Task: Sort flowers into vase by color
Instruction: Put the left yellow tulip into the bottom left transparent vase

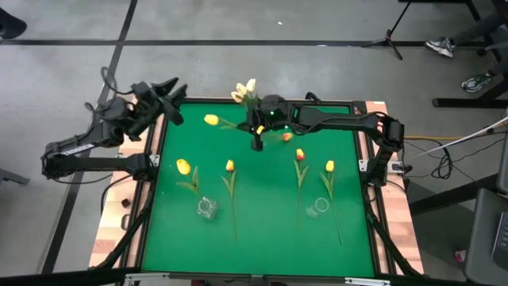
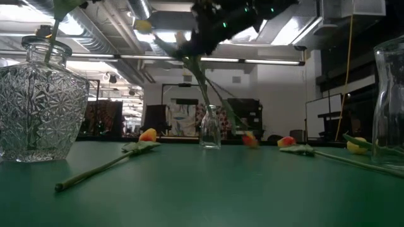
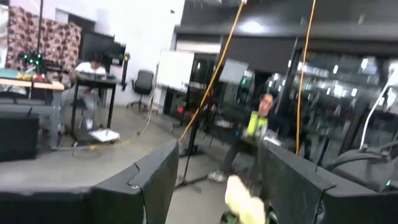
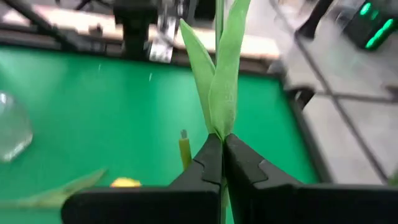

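Pinching a green stem [image 4: 219, 93] between closed fingers, the right gripper [image 4: 222, 146] is seen; its flower head is cut off. The left gripper [image 3: 214, 180] is held apart.

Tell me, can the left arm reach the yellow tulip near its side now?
Probably yes: the left gripper is open and empty at the table's far corner, and the yellow tulip is held up nearby by the right gripper.

Green table, yellow, cream and orange-red blooms

The table [image 1: 262, 222] is bright green with pale wood edges; mid-frame tulips [image 1: 183, 167] are yellow and orange-red [image 1: 300, 154], cream heads [image 1: 244, 91] upper centre. The vase [image 2: 39, 107] at left is clear cut-patterned glass.
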You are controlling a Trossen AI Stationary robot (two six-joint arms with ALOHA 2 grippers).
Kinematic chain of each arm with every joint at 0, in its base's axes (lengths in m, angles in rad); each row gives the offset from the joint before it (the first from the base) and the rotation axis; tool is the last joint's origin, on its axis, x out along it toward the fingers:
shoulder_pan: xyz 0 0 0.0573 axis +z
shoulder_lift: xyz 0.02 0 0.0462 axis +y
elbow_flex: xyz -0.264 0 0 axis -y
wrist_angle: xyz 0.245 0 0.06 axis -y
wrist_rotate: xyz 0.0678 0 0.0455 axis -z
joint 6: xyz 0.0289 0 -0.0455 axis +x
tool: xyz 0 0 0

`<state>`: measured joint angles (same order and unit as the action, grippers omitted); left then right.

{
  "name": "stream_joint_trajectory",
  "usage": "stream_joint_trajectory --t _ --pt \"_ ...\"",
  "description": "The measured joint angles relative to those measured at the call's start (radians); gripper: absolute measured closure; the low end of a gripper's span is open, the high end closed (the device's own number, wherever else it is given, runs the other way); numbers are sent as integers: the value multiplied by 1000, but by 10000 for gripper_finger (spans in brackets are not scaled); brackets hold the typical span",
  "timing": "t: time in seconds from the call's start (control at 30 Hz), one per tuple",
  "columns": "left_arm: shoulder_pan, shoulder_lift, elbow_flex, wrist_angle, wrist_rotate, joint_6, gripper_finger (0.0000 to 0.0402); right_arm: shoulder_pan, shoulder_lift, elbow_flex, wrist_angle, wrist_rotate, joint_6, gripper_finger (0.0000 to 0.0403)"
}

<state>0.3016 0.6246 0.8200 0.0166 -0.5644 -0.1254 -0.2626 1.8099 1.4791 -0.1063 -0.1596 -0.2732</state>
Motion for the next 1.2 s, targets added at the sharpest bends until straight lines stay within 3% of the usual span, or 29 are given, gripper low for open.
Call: stream_joint_trajectory --t 0.37,0.73,0.87,1.07,1.2 --pt "-1 -24 0 0 8 -3 185 0 0 254 10 -21 -50 392" --pt "-2 44 0 8 446 28 185 1 -1 311 218 -164 -2 391" --pt "-1 91 0 29 493 75 185 15 -1 311 259 -239 37 391" --pt "-1 149 0 126 583 151 185 48 -1 311 266 -252 33 391" --pt "-1 173 0 175 586 163 185 54 7 311 268 -260 33 391"
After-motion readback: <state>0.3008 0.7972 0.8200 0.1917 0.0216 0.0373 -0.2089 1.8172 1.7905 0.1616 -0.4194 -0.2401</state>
